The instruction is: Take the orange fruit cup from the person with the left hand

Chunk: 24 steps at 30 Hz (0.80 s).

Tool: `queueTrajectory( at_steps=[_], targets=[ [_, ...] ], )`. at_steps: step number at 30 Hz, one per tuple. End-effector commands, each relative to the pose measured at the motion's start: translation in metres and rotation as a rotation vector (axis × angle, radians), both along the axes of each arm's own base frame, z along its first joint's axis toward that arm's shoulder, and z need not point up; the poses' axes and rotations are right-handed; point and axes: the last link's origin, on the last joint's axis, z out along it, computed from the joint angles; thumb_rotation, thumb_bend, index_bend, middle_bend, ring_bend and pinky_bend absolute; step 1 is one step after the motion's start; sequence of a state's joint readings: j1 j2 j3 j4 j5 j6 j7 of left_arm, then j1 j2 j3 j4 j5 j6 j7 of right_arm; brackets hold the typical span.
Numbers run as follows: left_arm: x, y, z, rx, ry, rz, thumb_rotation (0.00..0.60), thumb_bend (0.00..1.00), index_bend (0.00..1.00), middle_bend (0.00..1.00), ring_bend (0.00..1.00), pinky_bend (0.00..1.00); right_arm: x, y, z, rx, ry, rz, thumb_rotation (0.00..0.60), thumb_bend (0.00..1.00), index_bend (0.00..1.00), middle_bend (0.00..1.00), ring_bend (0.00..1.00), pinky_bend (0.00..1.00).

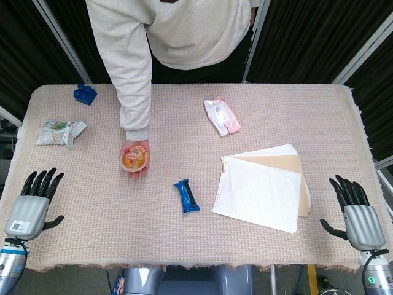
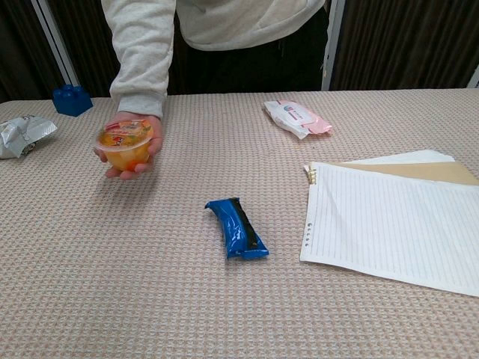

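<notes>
At the lower left of the head view my left hand (image 1: 32,206) hovered above the table (image 1: 258,104), fingers spread and holding nothing. The orange fruit cup (image 1: 134,159) sat in the person's hand (image 1: 134,161), left of centre and up-frame of mine, well apart. To do it well, I judged I should lift the hand, come in low from the near side, and close around the cup's wall only once the fingers framed it, keeping clear of the person's fingers. The cup's lid print was too small to read. Nor could I read the blue snack bar (image 1: 186,196), the pink pack (image 1: 221,115) or the lined paper (image 1: 261,193). At lower right my right hand (image 1: 356,209) lay open and empty.
</notes>
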<state>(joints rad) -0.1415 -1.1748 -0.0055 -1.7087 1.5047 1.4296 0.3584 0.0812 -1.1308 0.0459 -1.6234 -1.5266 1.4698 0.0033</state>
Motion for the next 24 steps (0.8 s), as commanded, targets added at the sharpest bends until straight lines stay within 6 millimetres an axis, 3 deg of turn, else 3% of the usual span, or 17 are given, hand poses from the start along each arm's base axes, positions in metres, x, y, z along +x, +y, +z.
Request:
queueTrajectory(
  at_steps=[1,17,21,24],
  targets=[
    [0.0,0.0,0.0,0.0,0.001,0.0,0.6,0.07,0.0,0.0,0.0,0.0,0.0,0.0,0.0,0.0,0.0,0.0,0.6,0.14,0.05,0.0,0.0,0.0],
    [0.001,0.003,0.0,-0.035,0.014,-0.008,0.6,0.07,0.0,0.0,0.0,0.0,0.0,-0.001,-0.001,0.001,0.003,-0.005,0.6,0.14,0.05,0.0,0.0,0.0],
    [0.01,0.012,0.004,-0.069,0.032,-0.028,0.6,0.08,0.0,0.0,0.0,0.0,0.0,-0.001,-0.001,0.003,0.002,-0.008,0.6,0.14,0.05,0.0,0.0,0.0],
    [0.027,0.026,0.01,-0.098,0.036,-0.052,0.6,0.08,0.0,0.0,0.0,0.0,0.0,-0.001,-0.002,0.006,0.004,-0.007,0.6,0.14,0.05,0.0,0.0,0.0]
  ],
)
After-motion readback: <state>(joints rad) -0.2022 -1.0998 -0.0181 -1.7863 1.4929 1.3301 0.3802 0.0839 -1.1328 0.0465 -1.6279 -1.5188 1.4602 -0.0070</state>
